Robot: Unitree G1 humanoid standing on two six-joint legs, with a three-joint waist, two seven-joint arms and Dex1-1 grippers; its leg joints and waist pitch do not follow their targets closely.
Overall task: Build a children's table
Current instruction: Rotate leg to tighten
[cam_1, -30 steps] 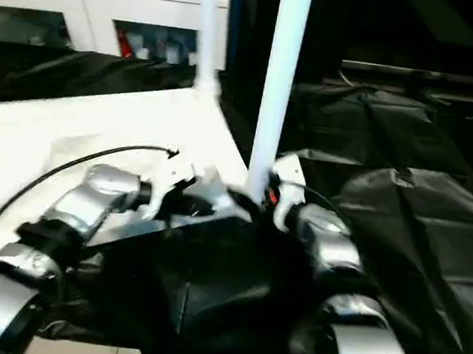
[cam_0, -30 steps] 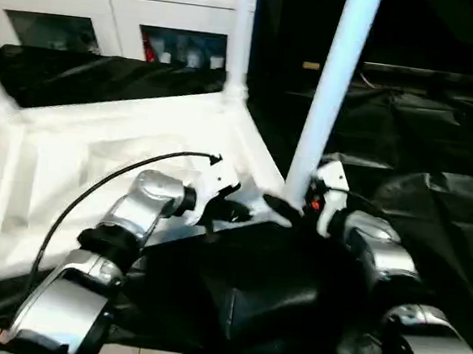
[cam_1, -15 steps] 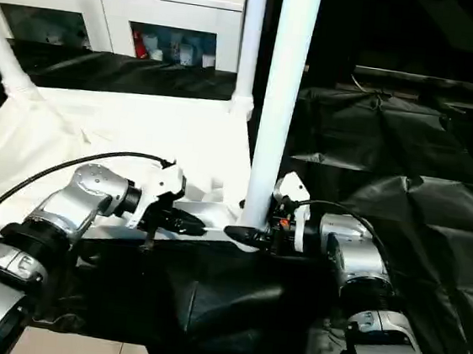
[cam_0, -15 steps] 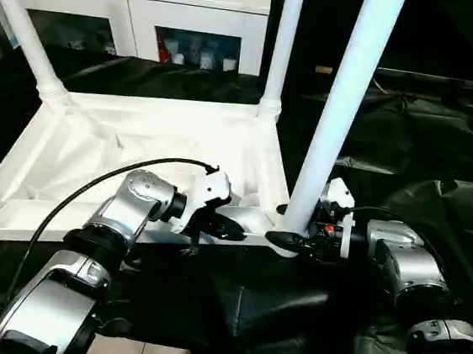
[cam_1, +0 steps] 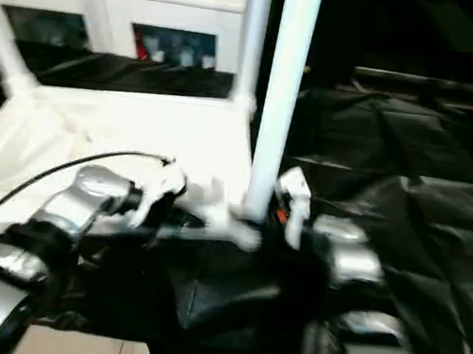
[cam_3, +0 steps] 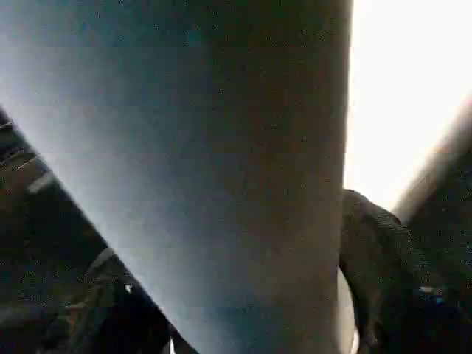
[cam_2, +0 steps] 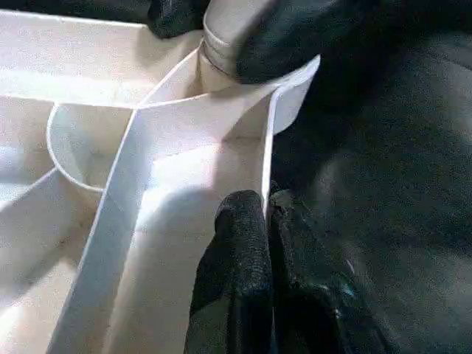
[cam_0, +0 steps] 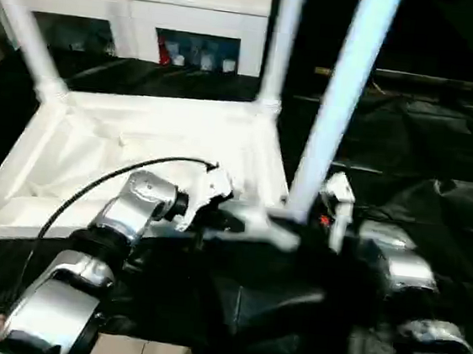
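The children's table top [cam_0: 139, 133] lies upside down on a black sheet, ribbed side up. Three white legs stand in its corner sockets: one at the far left [cam_0: 24, 28], one at the far right [cam_0: 281, 38] and one at the near right [cam_0: 336, 111]. My left gripper [cam_0: 232, 220] is at the near edge beside that near right corner. In the left wrist view it [cam_2: 267, 228] is shut on the thin rim wall [cam_2: 269, 140] of the top. My right gripper [cam_0: 303, 226] sits around the foot of the near right leg [cam_3: 221, 147].
A white glass-door cabinet [cam_0: 136, 6] stands behind the table top. Crumpled black sheeting [cam_0: 443, 148] covers the ground to the right and in front. A black cable [cam_0: 91, 195] arcs over my left forearm.
The camera has swung and the whole picture has shifted. My left gripper keeps its hold on the rim, and my right gripper stays at the foot of the near right leg.
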